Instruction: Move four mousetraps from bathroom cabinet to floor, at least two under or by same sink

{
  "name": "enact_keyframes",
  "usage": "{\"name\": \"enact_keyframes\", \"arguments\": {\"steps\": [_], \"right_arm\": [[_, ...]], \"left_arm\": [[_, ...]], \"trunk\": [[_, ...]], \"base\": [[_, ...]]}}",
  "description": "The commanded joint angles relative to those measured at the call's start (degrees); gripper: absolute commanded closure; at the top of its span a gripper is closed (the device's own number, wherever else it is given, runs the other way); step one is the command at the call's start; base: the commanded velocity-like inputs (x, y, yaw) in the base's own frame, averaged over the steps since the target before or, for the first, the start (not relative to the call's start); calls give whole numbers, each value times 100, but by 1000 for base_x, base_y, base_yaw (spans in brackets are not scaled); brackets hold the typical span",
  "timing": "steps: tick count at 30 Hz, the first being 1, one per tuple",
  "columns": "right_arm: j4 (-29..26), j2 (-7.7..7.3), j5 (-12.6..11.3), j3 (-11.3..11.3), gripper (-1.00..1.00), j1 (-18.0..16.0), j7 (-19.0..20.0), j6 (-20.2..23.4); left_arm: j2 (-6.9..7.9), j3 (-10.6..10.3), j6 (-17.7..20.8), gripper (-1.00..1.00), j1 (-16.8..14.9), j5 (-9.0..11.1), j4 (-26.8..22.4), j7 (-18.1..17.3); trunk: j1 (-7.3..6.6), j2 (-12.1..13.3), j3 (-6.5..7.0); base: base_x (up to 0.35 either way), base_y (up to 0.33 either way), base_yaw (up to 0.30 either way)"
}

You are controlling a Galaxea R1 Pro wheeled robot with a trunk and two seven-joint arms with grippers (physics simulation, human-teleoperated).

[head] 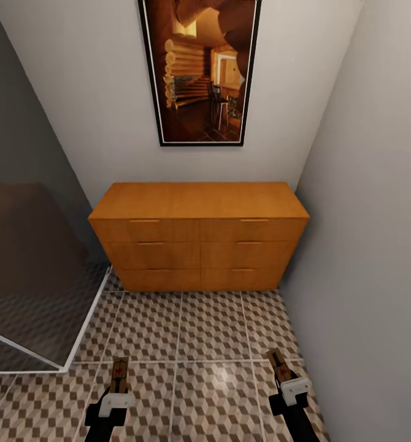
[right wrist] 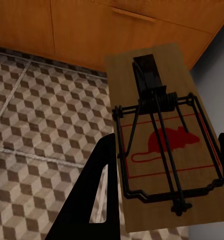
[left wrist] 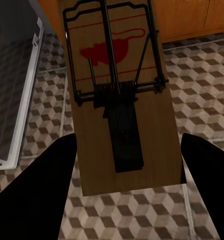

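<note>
Ahead of both grippers: bare bathroom floor (head: 211,331) up to the cabinet (head: 199,245), all drawers shut.
Outboard of left gripper (head: 116,393): glass shower screen (head: 40,288).
Outboard of right gripper (head: 288,383): grey wall (head: 365,245), close.
Between grippers: clear tiles.

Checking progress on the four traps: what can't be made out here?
- Other two mousetraps: cabinet drawers are closed, hiding the contents.
- Left mousetrap and right mousetrap: each board hides its contact with the fingers.
- Arms: cut off by the head view's bottom edge.
</note>
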Motion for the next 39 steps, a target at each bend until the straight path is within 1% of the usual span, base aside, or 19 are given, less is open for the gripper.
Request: {"name": "enact_keyframes", "arguments": {"steps": [1,10,17,39], "right_arm": [[5,3,54,-16,100,-3,-23,-14],[0,-2,54,-10,100,14,-23,-33],[1,-6,54,-14,100,30,-30,-236],[5,-4,54,-16,100,31,-32,-251]], "left_arm": [[-3,-48,-11,100,-4,-14,11,51],[-4,-48,-10,100,-4,-19,11,51],[-18,-48,-3,100,-4,-22,11,51],[-29,-48,-3,100,4,-22,11,50]], "trunk": [[3,-9,-2],[3,-9,55],[3,-9,62],[3,-9,62]], "base": [[0,0,0],[0,0,0],[0,0,17],[0,0,249]]}}
